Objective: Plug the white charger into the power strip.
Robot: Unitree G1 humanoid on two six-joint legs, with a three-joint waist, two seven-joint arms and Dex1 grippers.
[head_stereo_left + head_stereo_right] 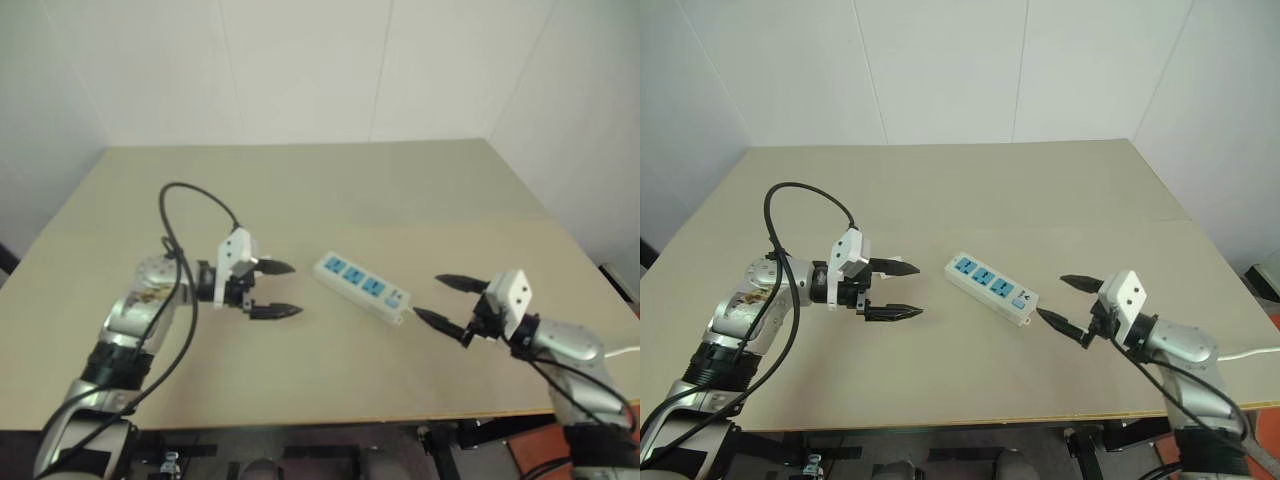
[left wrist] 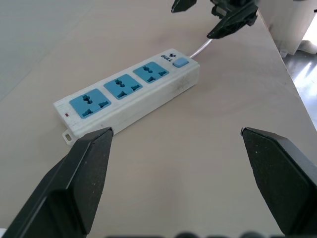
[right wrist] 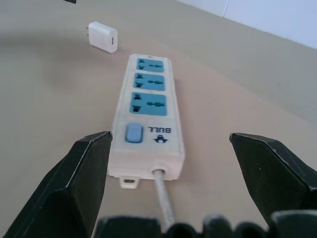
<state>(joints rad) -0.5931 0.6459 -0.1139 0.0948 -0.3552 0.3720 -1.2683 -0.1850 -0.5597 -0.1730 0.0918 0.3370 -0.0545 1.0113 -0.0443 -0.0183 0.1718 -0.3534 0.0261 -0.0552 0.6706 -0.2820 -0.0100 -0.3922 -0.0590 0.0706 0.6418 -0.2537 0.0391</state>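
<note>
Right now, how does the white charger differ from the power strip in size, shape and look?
The white charger is a small cube-like block, while the power strip is a long flat bar, much bigger. The charger is plain white with metal prongs at one side; the strip carries three blue sockets and a blue switch. The strip has a cord at one end; the charger shows none. Both are white and lie on the table, apart.

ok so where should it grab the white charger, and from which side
Grip the white charger by its plain block body, fingers across two opposite flat sides, clear of the prongs. It lies flat on the table past the power strip's cordless end, prongs level and pointing away from the strip. Coming from above, probably with the open left gripper, looks best.
</note>
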